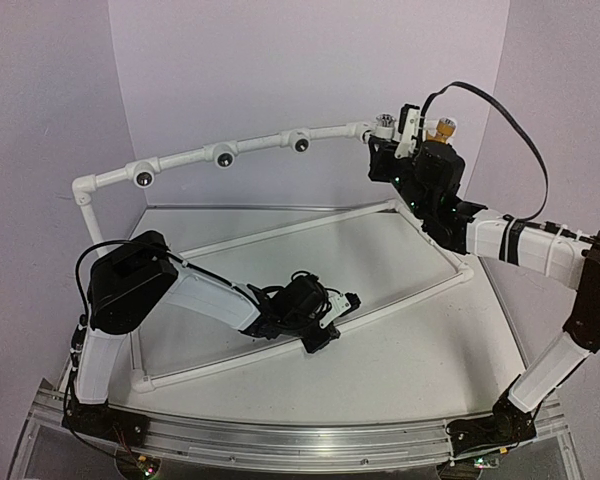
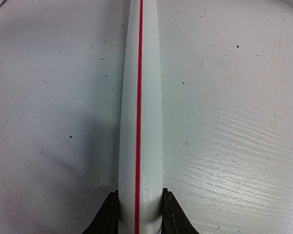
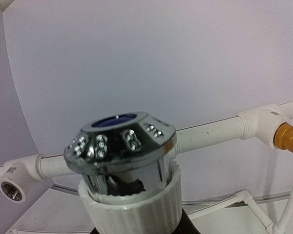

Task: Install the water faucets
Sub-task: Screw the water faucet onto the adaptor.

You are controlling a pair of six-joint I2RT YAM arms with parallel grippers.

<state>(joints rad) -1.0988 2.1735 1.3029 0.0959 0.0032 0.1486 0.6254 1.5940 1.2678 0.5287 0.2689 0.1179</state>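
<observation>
White faucet (image 1: 385,125) is sitting high at the right end of the raised rail of the pipe frame (image 1: 260,148), above the far right corner of the table (image 1: 380,390). The right gripper (image 1: 402,130) is reaching up to it from the right. The yellow-orange faucet (image 1: 442,128) is peeking out just behind that gripper at the same height. Three dark round sockets (image 1: 223,157) are facing out along the rail toward its left elbow. Lower down, the left gripper (image 1: 338,318) is lying near the middle of the table, over the base pipe (image 1: 230,362) that is running slantwise from the near left corner toward the right edge. From the left wrist, that pipe is showing as a white tube with a thin red line down its length. The two dark fingers (image 2: 107,217) are pressing against its sides, so this hand is clenched on the pipe, which is resting on the scuffed white tabletop. From the right wrist, the hand is grasping the faucet by its white ribbed collar at the bottom edge of the view, though very little of the fingers is showing. A chrome knob with a blue disc on top is standing above the collar. Behind it the rail is crossing the view, with a metal-threaded elbow socket (image 3: 12,190) at the left. At the right, the yellow-orange faucet's stub is meeting a white fitting (image 3: 261,122), and the rest of it is running out of view.
</observation>
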